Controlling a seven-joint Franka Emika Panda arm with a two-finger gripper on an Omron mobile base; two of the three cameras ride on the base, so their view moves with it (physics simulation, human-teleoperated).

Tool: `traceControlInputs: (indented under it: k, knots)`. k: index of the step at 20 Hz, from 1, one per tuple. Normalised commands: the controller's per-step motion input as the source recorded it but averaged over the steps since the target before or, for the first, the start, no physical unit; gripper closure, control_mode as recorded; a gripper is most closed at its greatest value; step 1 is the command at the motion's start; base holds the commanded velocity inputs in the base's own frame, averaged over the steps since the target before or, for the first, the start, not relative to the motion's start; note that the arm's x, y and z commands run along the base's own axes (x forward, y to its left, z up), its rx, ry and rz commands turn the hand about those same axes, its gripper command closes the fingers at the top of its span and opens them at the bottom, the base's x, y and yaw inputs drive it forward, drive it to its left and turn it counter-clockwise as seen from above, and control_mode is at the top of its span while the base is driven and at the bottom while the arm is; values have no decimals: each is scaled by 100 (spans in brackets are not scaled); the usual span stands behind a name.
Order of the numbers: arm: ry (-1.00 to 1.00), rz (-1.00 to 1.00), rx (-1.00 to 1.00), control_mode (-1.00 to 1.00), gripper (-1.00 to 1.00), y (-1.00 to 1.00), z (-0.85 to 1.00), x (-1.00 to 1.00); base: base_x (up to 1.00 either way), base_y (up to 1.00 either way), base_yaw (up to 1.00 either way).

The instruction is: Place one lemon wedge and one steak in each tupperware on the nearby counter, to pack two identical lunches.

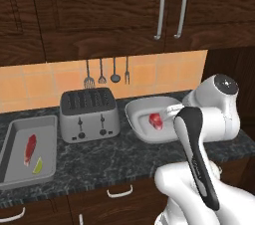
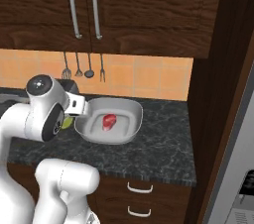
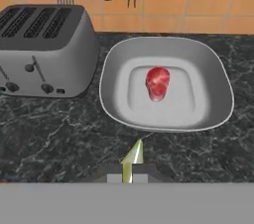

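Lemon wedge [image 3: 133, 157] pinched between fingers [image 3: 115, 175], no writing legible

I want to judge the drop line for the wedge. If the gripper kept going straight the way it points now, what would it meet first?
Probably the counter just short of the tub, though depth is unclear. The gripper, shut on the lemon wedge, points slightly down toward the tub's near rim.
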Motion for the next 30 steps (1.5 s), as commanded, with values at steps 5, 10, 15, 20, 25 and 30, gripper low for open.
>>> traceControlInputs:
  k: [5, 10, 15, 20, 25, 30]
  knots:
    - [-12, 0, -1, -100, 100, -21, -61, 95, 0, 0, 0]
    - [-5, 0, -6, -100, 100, -17, -73, 78, 0, 0, 0]
    - [0, 0, 0, -100, 100, 1, -12, 70, 0, 0, 0]
    - [0, 0, 0, -100, 100, 13, -22, 61, 0, 0, 0]
    - [1, 0, 0, -100, 100, 21, -36, 8, 0, 0, 0]
    - [0, 0, 0, -100, 100, 16, -21, 0, 0, 0, 0]
